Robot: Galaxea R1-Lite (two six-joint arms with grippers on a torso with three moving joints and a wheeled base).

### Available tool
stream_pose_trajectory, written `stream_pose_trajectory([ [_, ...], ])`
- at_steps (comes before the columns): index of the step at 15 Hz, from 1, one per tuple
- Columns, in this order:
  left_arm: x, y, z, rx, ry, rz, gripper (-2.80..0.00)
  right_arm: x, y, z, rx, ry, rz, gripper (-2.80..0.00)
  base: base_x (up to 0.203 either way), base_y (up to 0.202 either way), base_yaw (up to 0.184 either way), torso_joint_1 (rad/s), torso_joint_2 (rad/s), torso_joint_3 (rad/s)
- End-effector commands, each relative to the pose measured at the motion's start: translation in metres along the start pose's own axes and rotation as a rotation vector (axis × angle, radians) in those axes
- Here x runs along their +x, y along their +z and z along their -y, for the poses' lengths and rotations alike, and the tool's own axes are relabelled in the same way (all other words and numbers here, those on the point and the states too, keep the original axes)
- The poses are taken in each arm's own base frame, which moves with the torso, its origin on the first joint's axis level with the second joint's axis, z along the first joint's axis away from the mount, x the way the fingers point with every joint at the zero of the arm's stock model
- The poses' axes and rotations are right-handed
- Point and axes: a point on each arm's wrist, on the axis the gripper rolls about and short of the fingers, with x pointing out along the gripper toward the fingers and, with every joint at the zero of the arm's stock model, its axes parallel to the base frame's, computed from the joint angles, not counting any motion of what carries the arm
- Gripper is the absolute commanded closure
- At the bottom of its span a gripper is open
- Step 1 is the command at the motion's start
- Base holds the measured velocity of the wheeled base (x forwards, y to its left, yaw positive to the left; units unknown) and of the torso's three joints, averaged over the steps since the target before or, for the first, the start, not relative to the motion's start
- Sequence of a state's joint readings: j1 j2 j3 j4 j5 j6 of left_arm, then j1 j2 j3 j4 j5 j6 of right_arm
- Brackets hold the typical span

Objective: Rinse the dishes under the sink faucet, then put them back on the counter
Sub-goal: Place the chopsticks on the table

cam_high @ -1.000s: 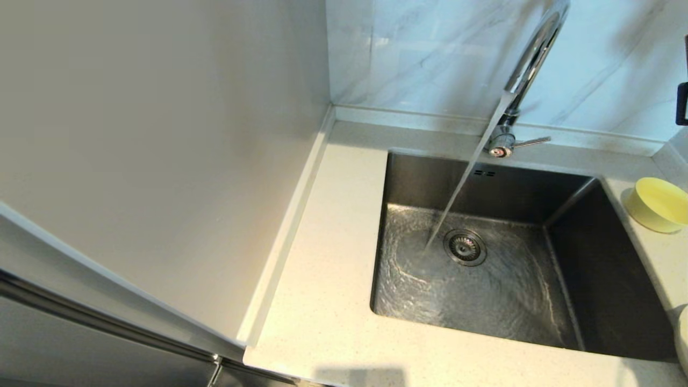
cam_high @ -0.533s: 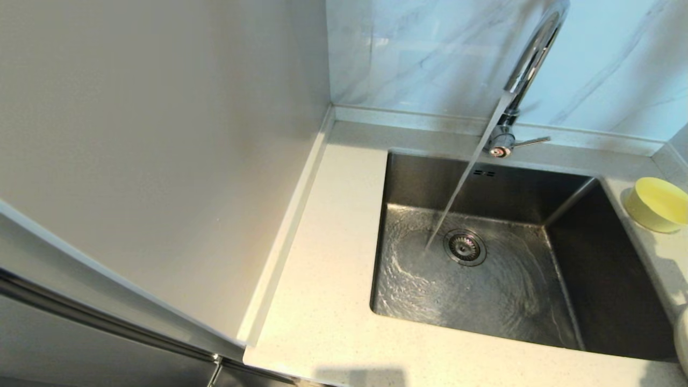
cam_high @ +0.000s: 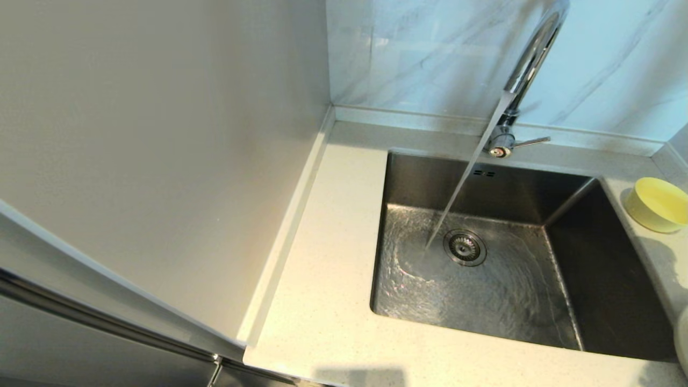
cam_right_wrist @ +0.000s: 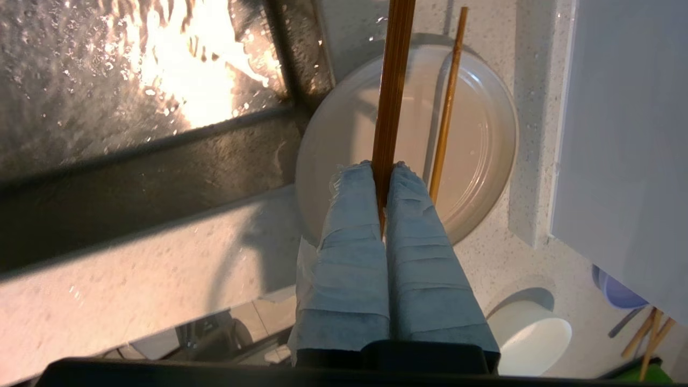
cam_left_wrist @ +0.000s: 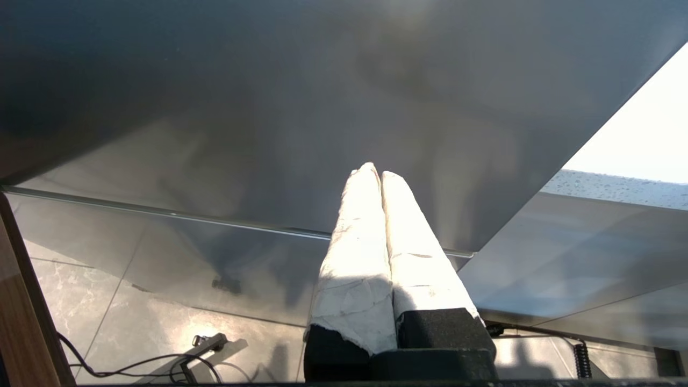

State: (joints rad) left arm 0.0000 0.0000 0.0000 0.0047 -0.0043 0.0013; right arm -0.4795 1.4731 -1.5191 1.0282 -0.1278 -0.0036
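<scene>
Water pours from the chrome faucet into the steel sink, landing beside the drain strainer. The pale-yellow bowl sits on the counter to the sink's right. Neither gripper shows in the head view. In the right wrist view my right gripper is shut on a bundle of brown chopsticks, above the cream plate. Another chopstick lies across that plate. Only a sliver of the plate shows in the head view. My left gripper is parked low and shut on nothing.
A tall grey cabinet panel walls off the counter's left side. The marble wall stands behind the faucet, whose lever points right. A white round cup stands on the counter near the plate.
A dark part at the right edge of the head view one second ago has gone out of view. The shadow on the counter near the bowl has shifted. Water keeps running.
</scene>
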Motion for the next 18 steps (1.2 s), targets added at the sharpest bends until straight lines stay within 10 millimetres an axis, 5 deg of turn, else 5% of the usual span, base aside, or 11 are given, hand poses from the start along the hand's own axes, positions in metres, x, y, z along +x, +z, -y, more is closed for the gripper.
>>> stream_pose_trajectory([
  [1,0.000,0.000,0.000,0.000,0.000,0.000,0.00,0.020,-0.004,0.005,0.029,-0.021,-0.025,0.00,0.000,0.000,0.000,0.000,0.00,0.000],
  [4,0.000,0.000,0.000,0.000,0.001,0.000,0.00,0.047,-0.020,0.019,0.105,-0.020,0.030,0.00,0.000,0.000,0.000,0.000,0.00,0.000],
  [9,0.000,0.000,0.000,0.000,0.000,0.000,0.00,0.055,-0.044,0.029,0.159,0.010,0.047,0.00,0.000,0.000,0.000,0.000,0.00,0.000],
  [18,0.000,0.000,0.000,0.000,0.001,0.000,0.00,0.074,-0.075,0.039,-0.005,0.116,-0.063,0.00,0.000,0.000,0.000,0.000,0.00,0.000],
])
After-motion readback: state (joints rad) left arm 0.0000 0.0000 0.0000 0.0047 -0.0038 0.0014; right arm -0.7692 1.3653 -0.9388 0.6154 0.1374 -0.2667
